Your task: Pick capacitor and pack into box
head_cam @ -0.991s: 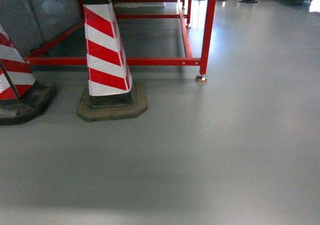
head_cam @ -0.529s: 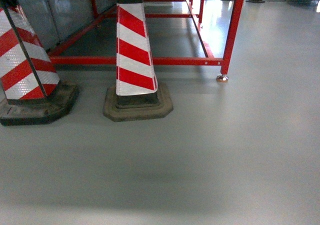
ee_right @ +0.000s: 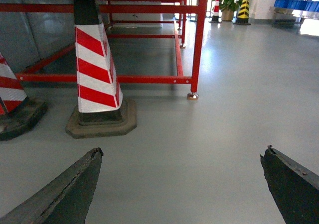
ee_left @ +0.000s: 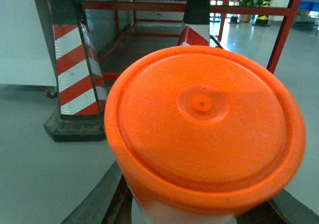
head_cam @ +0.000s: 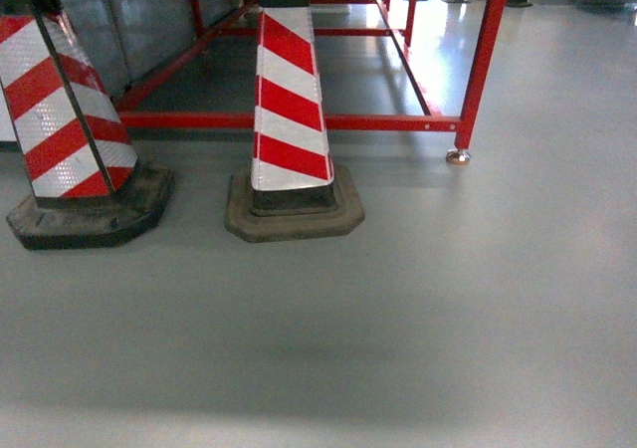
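The left gripper [ee_left: 199, 214] is clamped on an orange-lidded container [ee_left: 204, 129]: in the left wrist view its round orange lid fills most of the picture, a pale body shows just under the rim, and the dark fingers [ee_left: 107, 199] press against the body on either side at the lower edge. Whether this container is the capacitor I cannot tell, and the box shows in none of the views. The right gripper [ee_right: 182, 184] is spread wide with nothing in it, its two dark fingertips [ee_right: 70, 189] well apart over bare grey floor [ee_right: 199, 149]. In the head view neither arm appears; the floor takes up the near half of the picture. Toward the far edge of the floor stand two red-and-white striped cones, the middle cone [head_cam: 289, 110] upright on a dark octagonal base [head_cam: 294, 214], the left cone [head_cam: 60, 110] just beside it on a black base at the left edge, with a thin dark rod slanting across its front. Behind both runs a red metal frame [head_cam: 398, 122], its corner leg ending in a small metal foot [head_cam: 458, 155] on the floor.
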`<state>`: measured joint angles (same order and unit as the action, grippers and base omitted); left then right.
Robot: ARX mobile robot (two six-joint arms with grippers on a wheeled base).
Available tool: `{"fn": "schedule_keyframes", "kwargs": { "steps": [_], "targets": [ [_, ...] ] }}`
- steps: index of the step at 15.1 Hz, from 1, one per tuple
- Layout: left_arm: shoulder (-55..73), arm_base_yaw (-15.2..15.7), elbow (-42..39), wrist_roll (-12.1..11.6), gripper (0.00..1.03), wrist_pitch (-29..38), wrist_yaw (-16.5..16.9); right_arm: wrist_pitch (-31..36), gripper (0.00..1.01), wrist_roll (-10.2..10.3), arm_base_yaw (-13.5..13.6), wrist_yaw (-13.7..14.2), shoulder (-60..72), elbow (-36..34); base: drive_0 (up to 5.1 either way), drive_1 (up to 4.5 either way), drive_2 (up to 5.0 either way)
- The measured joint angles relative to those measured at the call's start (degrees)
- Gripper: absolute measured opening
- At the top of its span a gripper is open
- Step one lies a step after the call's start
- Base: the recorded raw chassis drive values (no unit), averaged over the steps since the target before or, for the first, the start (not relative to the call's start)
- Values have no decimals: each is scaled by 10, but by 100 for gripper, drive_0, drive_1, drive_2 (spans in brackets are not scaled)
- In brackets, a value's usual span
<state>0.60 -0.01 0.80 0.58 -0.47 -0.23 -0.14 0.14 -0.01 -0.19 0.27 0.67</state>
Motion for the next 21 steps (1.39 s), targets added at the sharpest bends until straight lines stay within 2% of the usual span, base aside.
{"fn": "schedule_keyframes", "kwargs": {
  "steps": [3,21],
  "targets": [
    [0,0,0,0,44,1,1,-2,98,0,0,1,0,0,0,0,0],
    [0,0,0,0,44,0,1,-2,98,0,0,2,0,0,1,401,-398]
  ]
}}
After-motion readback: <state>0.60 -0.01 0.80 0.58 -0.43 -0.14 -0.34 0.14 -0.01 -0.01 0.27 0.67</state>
